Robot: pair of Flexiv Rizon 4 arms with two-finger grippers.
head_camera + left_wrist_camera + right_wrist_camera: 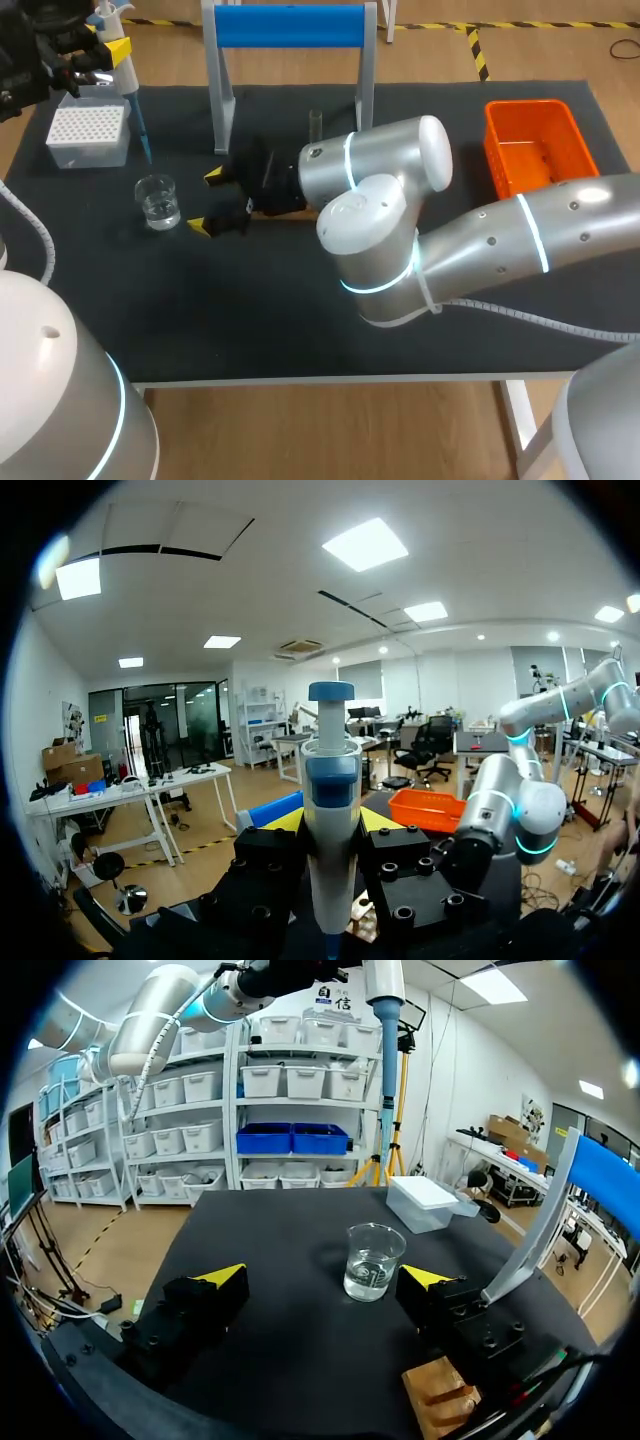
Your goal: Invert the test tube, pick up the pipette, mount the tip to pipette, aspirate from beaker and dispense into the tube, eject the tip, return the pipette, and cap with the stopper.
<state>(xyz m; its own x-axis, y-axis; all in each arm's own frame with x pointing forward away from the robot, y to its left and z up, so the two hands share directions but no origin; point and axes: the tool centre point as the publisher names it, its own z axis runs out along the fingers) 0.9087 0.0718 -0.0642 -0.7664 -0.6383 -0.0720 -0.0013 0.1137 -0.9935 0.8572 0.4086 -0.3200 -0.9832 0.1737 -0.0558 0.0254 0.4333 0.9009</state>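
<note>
My left gripper (105,55) is shut on the white and blue pipette (128,70) above the table's far left corner. The pipette's thin blue shaft points down beside the white tip box (88,135). In the left wrist view the pipette (330,780) stands upright between the fingers of that gripper (330,825). A glass beaker (158,200) with clear liquid stands in front of the box. My right gripper (207,201) is open and low, just right of the beaker. The beaker (372,1260) sits ahead of the right gripper (325,1280), between its tips. A clear test tube (315,123) stands upright behind the right wrist.
A stand with a blue top bar (290,25) rises at the back middle. An orange bin (535,145) sits at the back right. A wooden block (440,1400) lies under the right gripper's finger. The black mat's front half (230,320) is bare.
</note>
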